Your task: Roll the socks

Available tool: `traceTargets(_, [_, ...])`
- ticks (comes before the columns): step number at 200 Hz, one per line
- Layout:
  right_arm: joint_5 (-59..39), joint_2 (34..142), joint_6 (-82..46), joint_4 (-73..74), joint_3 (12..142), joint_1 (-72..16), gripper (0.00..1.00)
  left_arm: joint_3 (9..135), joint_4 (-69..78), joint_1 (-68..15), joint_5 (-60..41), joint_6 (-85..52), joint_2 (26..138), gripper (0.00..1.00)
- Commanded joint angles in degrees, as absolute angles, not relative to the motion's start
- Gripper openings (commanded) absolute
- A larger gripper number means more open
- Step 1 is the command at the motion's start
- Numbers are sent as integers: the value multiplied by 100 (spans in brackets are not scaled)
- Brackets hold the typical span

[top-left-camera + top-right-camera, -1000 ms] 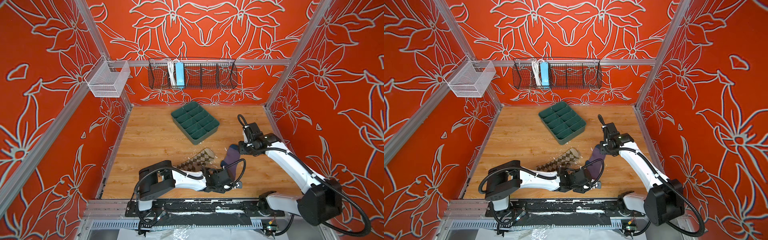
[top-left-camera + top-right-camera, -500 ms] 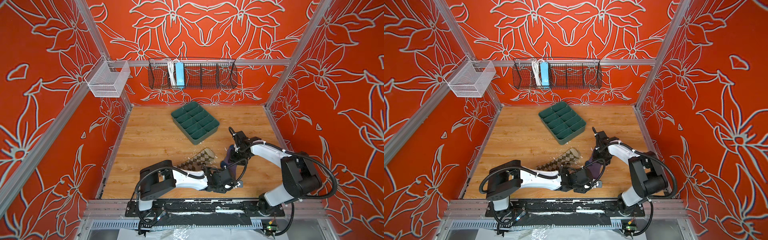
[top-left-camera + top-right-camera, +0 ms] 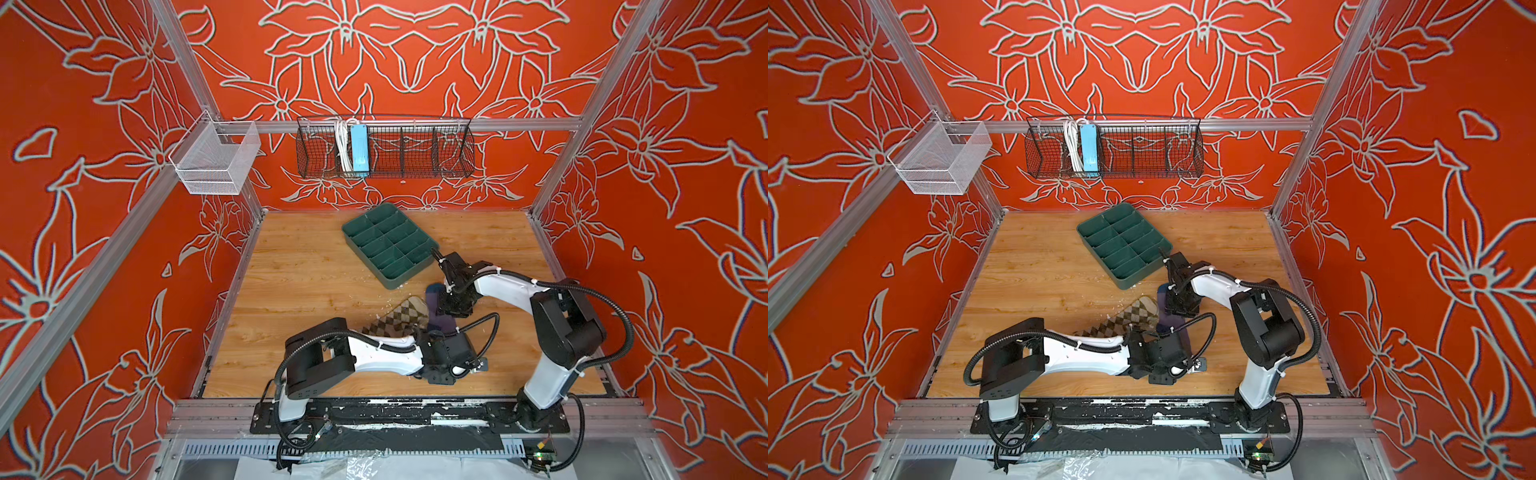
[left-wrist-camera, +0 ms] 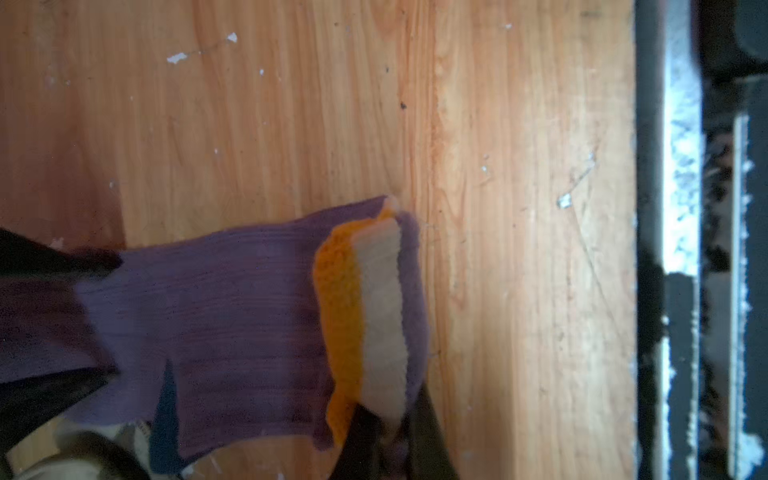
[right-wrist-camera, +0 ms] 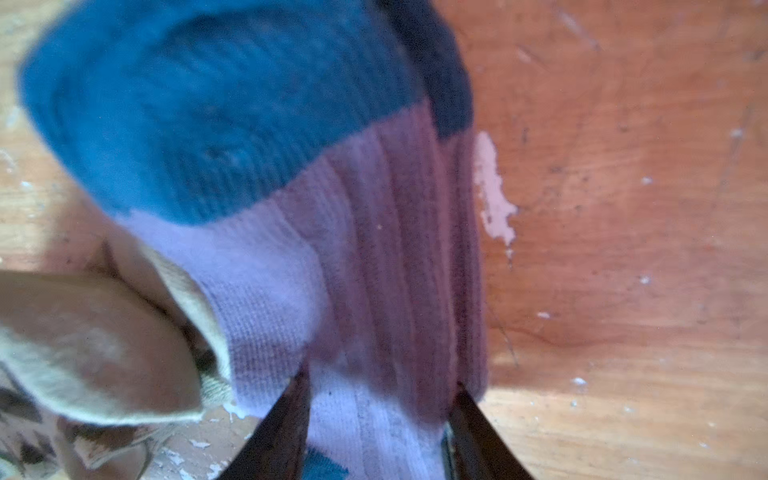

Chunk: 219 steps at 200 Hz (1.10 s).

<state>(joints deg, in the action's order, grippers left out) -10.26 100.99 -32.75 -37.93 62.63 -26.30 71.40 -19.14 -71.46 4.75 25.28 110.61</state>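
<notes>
The purple sock [image 3: 439, 323] lies stretched on the wooden floor beside the beige argyle sock [image 3: 400, 319]; both show in both top views. My left gripper [image 4: 390, 428] is shut on the purple sock's orange and beige cuff [image 4: 361, 307], close to the front edge. My right gripper [image 5: 380, 395] stands over the purple sock [image 5: 291, 266] just behind its blue toe [image 5: 199, 116]. Its fingers are spread, one on each side of the fabric. The beige sock's toe [image 5: 83, 340] lies beside it. From above, the right gripper [image 3: 454, 305] covers the sock's middle.
A green divided tray [image 3: 390, 284] stands just beyond the right gripper. A black wire basket [image 3: 386, 149] with a blue box hangs on the back wall, a white mesh basket [image 3: 216, 162] on the left. The black front rail [image 4: 681, 249] runs close to the cuff.
My right arm has folded in and carried its gripper a little left and down onto the purple sock, and its jaws have widened. The left gripper has kept its hold on the cuff.
</notes>
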Motion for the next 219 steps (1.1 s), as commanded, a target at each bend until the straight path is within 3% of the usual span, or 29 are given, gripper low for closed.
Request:
traceTargets(1, [-639, 9992, -3095, -4082, 6221, -2544, 57, 7411, -2997, -7005, -475, 2516, 11576, 4])
traceTargets(71, [-581, 9123, -2145, -4972, 7329, -2133, 84, 8082, -3959, -6670, -1140, 2529, 12224, 5])
traceTargets(96, [-194, 8693, -1987, -5435, 8047, -1752, 86, 8249, -4216, -6603, -1270, 2577, 12384, 7])
traceTargets(129, [1703, 7880, -1967, -5975, 8686, -1398, 86, 8552, -4616, -6472, -1423, 2630, 12624, 9])
traceTargets(145, [1950, 7317, -1532, -5876, 8628, -1391, 82, 8837, -4930, -6380, -1565, 2644, 12811, 12])
traceTargets(171, [679, 5833, 85, -5276, 7673, -1459, 63, 9354, -5453, -6238, -1835, 2751, 13161, 13])
traceTargets(204, [-1729, 3840, 2640, -5443, 6335, -1672, 58, 9861, -5822, -6046, -2188, 2790, 13522, 18])
traceTargets(219, [-2248, 3291, 3137, -5458, 5853, -1692, 57, 10166, -6052, -5953, -2385, 2843, 13742, 22])
